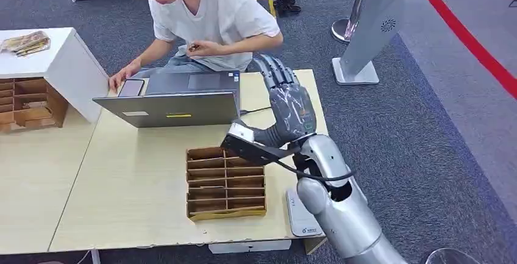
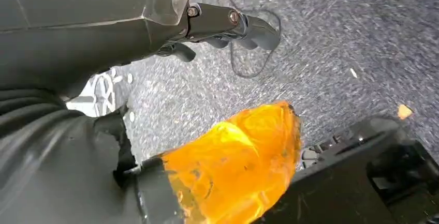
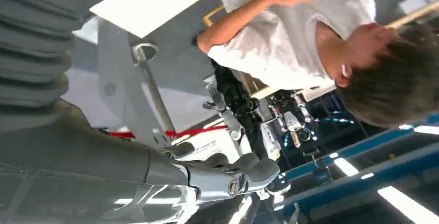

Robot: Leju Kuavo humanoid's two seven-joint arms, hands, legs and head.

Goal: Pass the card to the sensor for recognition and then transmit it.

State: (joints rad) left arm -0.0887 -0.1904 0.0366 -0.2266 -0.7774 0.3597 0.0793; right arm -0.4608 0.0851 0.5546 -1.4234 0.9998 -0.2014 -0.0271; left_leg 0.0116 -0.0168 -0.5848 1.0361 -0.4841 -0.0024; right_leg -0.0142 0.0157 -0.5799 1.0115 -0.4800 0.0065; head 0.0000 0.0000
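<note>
Head view: one right hand (image 1: 291,107), one laptop (image 1: 174,100), two cardboard organizers (image 1: 225,183)

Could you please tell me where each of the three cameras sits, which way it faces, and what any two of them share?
Head view: high on the body, facing forward and down at the table, laptop and cardboard organizers; the raised right hand shows.
Left wrist view: behind the hanging left hand, facing the carpet.
Right wrist view: behind the right hand, facing outward at the person.
Shared: head and right wrist views both show the person.
</note>
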